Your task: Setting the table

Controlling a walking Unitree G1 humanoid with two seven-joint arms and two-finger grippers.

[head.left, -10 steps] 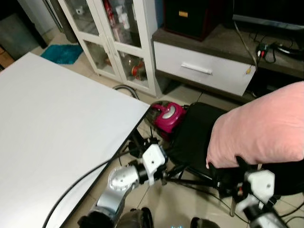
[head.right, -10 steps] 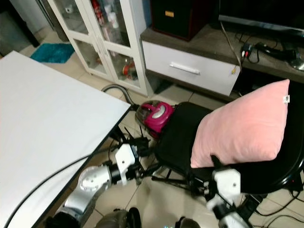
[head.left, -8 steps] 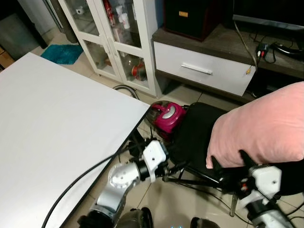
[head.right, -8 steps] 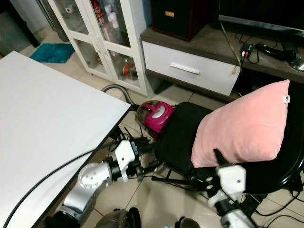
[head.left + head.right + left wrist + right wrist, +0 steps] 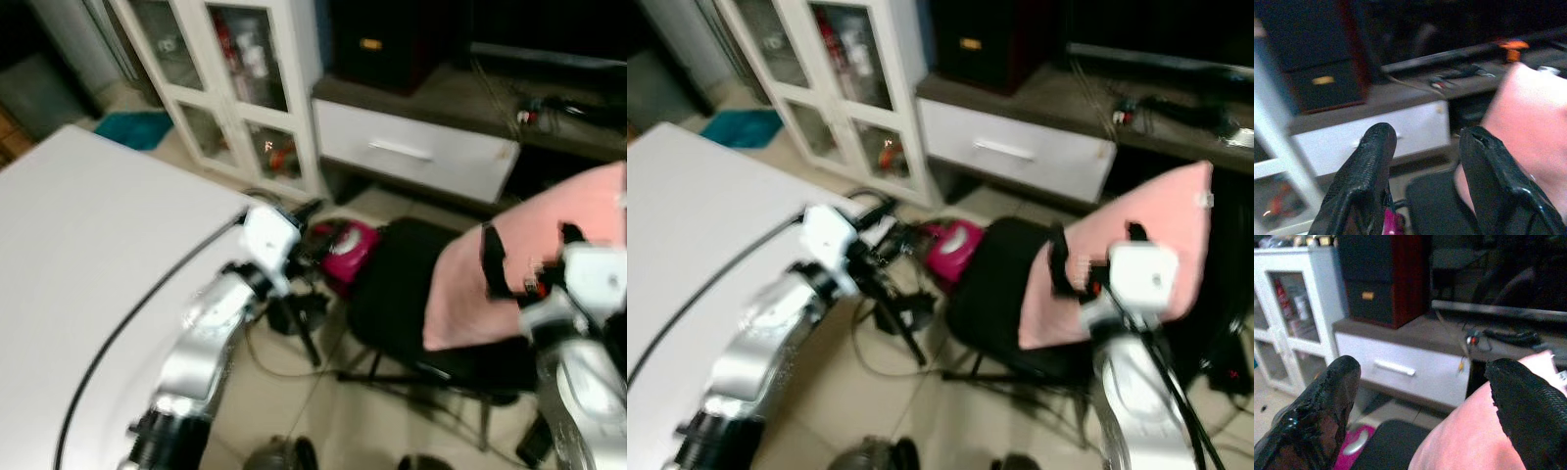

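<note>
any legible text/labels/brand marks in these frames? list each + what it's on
None legible.
Gold plate on the dark speaker cabinet: a mark is there, too blurred to read.
White tag on the pink cushion: too small to read.
Bottles in the white glass-door cabinet: coloured labels, motion-blurred, unreadable.

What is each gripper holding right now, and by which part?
Nothing. The left gripper and the right gripper are both open with bare fingers, raised in the air, the left near the table edge and the right near the pink pillow.
</note>
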